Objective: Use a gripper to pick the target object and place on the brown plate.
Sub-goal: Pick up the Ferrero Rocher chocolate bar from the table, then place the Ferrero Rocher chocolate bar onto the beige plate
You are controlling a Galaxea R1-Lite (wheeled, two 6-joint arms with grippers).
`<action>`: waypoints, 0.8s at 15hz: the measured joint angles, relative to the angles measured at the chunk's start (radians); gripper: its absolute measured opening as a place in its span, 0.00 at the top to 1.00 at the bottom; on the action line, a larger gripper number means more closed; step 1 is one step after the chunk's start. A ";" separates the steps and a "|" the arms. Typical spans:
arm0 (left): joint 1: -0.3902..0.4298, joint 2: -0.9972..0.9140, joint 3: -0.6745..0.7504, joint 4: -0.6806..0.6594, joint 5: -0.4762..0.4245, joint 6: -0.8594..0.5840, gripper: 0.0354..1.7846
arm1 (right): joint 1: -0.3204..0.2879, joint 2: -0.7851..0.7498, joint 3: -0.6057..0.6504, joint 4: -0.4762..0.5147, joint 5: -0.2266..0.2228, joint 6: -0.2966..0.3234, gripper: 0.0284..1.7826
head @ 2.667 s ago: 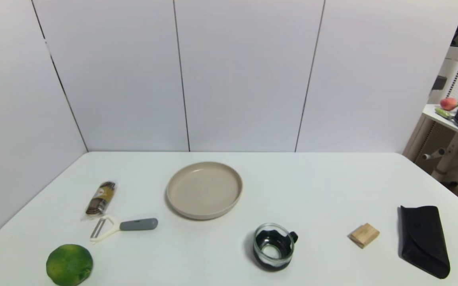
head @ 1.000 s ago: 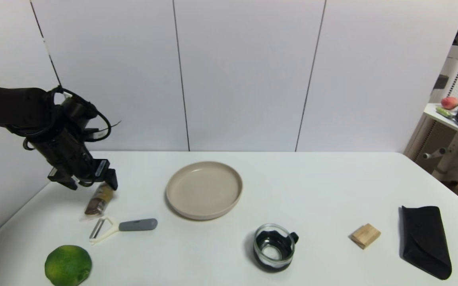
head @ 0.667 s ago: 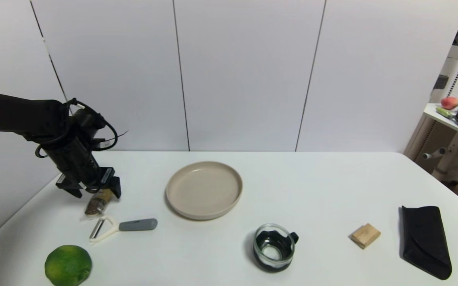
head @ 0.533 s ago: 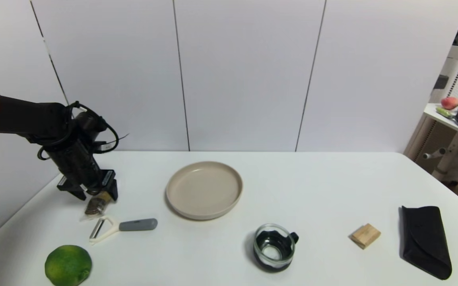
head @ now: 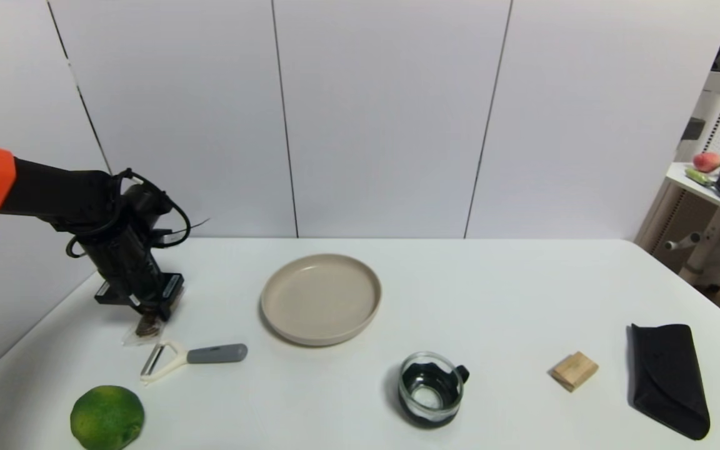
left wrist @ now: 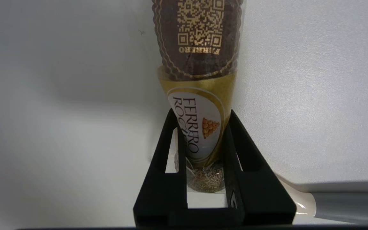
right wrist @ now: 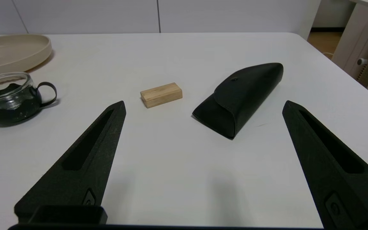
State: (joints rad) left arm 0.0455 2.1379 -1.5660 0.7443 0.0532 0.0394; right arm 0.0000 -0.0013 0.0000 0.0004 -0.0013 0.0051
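The snack packet [head: 145, 326], clear plastic with dark brown contents and a gold label, lies on the white table at the left, mostly hidden under my left gripper [head: 155, 310]. In the left wrist view the packet [left wrist: 200, 64] runs lengthwise between the black fingers, and the left gripper [left wrist: 201, 111] is shut on its labelled end, both fingers pressing its sides. The brown plate [head: 321, 299] sits empty to the right of the packet, at mid-table. My right gripper [right wrist: 204, 103] is open and empty above the table near the right side; it does not show in the head view.
A grey-handled white peeler [head: 191, 357] lies just in front of the packet, with a green lime [head: 107, 417] nearer the front edge. A dark glass cup [head: 430, 387], a wooden block [head: 574, 370] and a black case [head: 668, 377] lie to the right.
My left arm came in from the left, lowered over the packet, and its fingers closed from wide open onto the packet. Nothing else has moved.
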 joint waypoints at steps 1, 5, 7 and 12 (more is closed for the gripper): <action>-0.001 -0.010 -0.002 0.000 0.000 0.011 0.82 | 0.000 0.000 0.000 0.000 0.000 0.000 0.05; -0.073 -0.101 -0.048 0.004 -0.027 0.022 0.82 | 0.000 0.000 0.000 0.000 0.000 0.000 0.05; -0.159 -0.142 -0.086 0.005 -0.054 0.020 0.82 | 0.000 0.000 0.000 0.000 0.000 0.000 0.05; -0.441 -0.167 -0.166 -0.028 -0.082 0.014 0.82 | 0.000 0.000 0.000 0.000 0.000 0.000 0.05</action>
State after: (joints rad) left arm -0.3957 1.9711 -1.7317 0.7162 -0.0291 0.0538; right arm 0.0000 -0.0013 0.0000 0.0004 -0.0017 0.0051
